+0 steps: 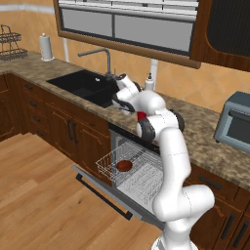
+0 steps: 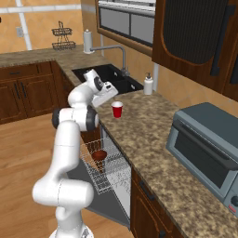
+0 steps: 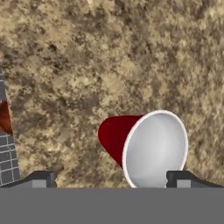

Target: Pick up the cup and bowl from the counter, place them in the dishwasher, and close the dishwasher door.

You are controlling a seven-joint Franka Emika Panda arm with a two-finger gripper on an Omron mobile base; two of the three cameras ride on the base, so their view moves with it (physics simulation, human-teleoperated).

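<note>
Right below my lens the cup [image 3: 144, 146] stands upright on the surface [image 3: 109, 57], its white mouth open toward me and its red wall tapering away toward nine o'clock in the hand view. My gripper [image 3: 116, 179] hovers over it with its fingers spread wide and nothing between them; one tip sits at about seven o'clock of the cup, the other right against its rim at five. I judge the cup light, thin-walled and smooth plastic, likely to flex or skid if squeezed hard, so I would straddle the wall just under the stiffer rim and close gently. The surface is hard, brown speckled stone, flat and matte. From the right base view the cup [image 2: 117, 110] stands near the front edge, above the dishwasher [image 2: 104, 169], whose dishwasher door [image 1: 105, 190] hangs open. The bowl [image 1: 124, 166], shallow, round and reddish-brown, already rests in the white wire rack [image 1: 139, 178].
</note>
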